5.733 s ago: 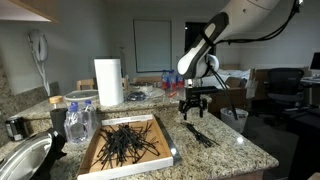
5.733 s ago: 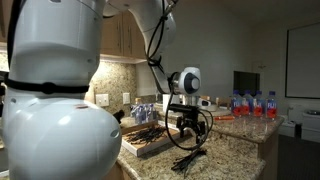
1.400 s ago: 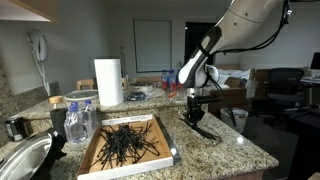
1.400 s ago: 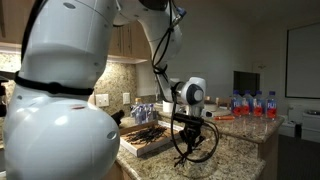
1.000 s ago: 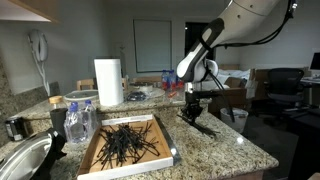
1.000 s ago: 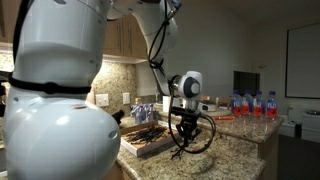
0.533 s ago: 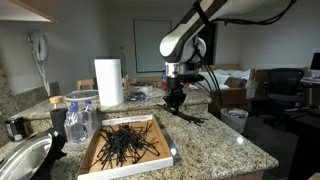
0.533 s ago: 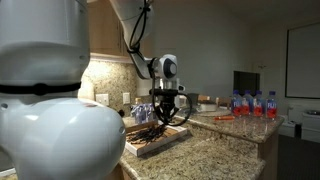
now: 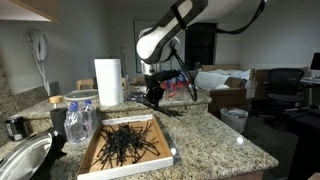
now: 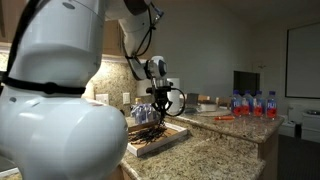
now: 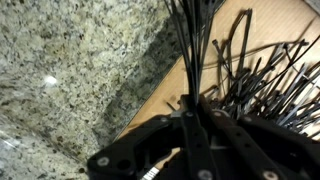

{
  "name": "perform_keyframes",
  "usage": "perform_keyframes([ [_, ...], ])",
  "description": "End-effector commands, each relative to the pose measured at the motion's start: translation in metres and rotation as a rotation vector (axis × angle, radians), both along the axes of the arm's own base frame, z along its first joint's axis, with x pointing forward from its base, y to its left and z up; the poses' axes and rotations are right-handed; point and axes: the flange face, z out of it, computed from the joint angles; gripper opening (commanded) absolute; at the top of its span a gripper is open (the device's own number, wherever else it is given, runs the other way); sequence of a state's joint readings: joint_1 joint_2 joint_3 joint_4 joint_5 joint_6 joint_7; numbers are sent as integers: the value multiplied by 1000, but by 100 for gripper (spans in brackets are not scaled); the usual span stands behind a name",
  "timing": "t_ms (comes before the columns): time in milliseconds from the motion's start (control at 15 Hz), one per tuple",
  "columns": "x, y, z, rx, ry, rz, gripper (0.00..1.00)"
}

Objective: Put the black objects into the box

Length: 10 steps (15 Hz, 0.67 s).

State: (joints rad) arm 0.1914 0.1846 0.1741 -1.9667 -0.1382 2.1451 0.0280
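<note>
The box (image 9: 166,138) is a shallow cardboard tray on the granite counter, with a heap of thin black objects (image 9: 128,142) lying in it. My gripper (image 9: 152,98) hangs over the tray's far corner, shut on a bundle of black strands (image 9: 164,110) that trail down from it. In an exterior view the gripper (image 10: 160,104) is above the box (image 10: 160,141). In the wrist view the gripper (image 11: 190,118) clamps the held strands (image 11: 188,55), with the box floor (image 11: 262,22) and the black pile (image 11: 268,85) beneath.
A paper towel roll (image 9: 108,82) stands behind the box. A clear plastic bottle (image 9: 80,120) and a metal pot lid (image 9: 22,160) lie beside it. Water bottles (image 10: 250,103) stand at the counter's far end. Granite counter (image 11: 70,70) borders the box.
The gripper has lifted the bundle of black strands off the counter beside the box and carried it sideways to above the box's far corner. The jaws have closed on the bundle.
</note>
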Motion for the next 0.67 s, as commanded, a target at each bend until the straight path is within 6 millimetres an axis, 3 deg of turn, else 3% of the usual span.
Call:
perform_keyframes([
  [0,42,36,-30,-50,21,38,8],
  [333,65,93,-72,-78,117,121,8],
  [600,68,130,-73,-79,159,164,8],
])
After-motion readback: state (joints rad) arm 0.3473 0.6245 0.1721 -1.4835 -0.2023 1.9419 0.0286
